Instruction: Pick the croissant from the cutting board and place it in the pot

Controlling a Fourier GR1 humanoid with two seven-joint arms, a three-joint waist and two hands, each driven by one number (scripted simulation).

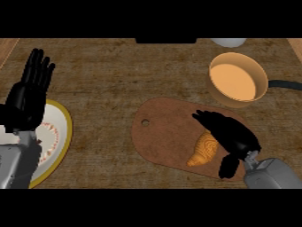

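Mottled brown counter [114,80], wooden edges; right hand [235,135] fingers stretched out beside croissant [204,151], left hand [28,95] fingers straight.

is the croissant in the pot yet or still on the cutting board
On the cutting board: the croissant lies beside the right hand; the pot looks empty.

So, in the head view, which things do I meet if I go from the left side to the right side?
Left hand resting open, fingers up → plate under it → cutting board → croissant → right hand beside the croissant → pot, farther back, its handle reaching the right edge.
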